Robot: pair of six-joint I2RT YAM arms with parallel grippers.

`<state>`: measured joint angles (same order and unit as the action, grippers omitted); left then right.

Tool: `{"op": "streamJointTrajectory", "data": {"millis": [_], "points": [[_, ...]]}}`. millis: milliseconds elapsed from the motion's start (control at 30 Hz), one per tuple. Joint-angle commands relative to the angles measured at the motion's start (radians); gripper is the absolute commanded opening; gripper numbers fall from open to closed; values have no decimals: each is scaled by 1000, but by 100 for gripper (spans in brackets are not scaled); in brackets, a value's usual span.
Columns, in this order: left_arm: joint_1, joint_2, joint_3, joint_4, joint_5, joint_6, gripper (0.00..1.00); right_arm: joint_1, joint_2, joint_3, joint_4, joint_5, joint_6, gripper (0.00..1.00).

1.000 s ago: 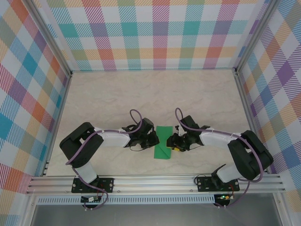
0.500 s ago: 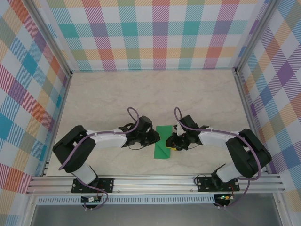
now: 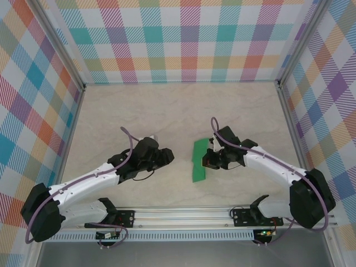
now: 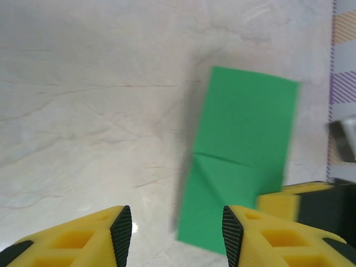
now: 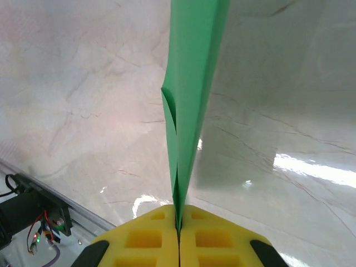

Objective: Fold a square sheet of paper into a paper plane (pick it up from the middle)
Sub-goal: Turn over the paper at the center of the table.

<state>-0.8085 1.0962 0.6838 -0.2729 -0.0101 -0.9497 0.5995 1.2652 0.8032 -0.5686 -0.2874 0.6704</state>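
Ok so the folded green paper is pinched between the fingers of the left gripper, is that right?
Not quite. The folded green paper is pinched by the right gripper, not the left. The right wrist view shows its yellow fingers closed on the paper's near edge. In the left wrist view, the left gripper stands open, with nothing between its fingers.

We look down on the table (image 3: 139,105) from high behind; both wrist views sit close, sharing the paper (image 4: 239,156).
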Motion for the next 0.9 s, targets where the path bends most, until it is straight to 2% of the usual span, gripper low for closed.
{"op": "streamJointTrajectory", "data": {"millis": [0,167,300,433,700,767,867], "points": [[31,-56,-41,-113,-36,23,50,26,-60,147,-347,230,-52,8],[70,-133,-81,-164,-54,24,52,140,46,425,-757,628,19,7],[97,-172,-93,-205,-77,16,53,226,224,542,-890,756,88,6],[109,-225,-93,-272,-133,-2,53,285,419,600,-878,752,145,9],[115,-365,-111,-395,-238,-46,54,360,730,793,-726,567,135,14],[115,-387,-110,-416,-243,-45,54,373,794,845,-678,498,112,23],[117,-403,-108,-427,-240,-44,55,377,829,866,-569,371,75,32]]}}
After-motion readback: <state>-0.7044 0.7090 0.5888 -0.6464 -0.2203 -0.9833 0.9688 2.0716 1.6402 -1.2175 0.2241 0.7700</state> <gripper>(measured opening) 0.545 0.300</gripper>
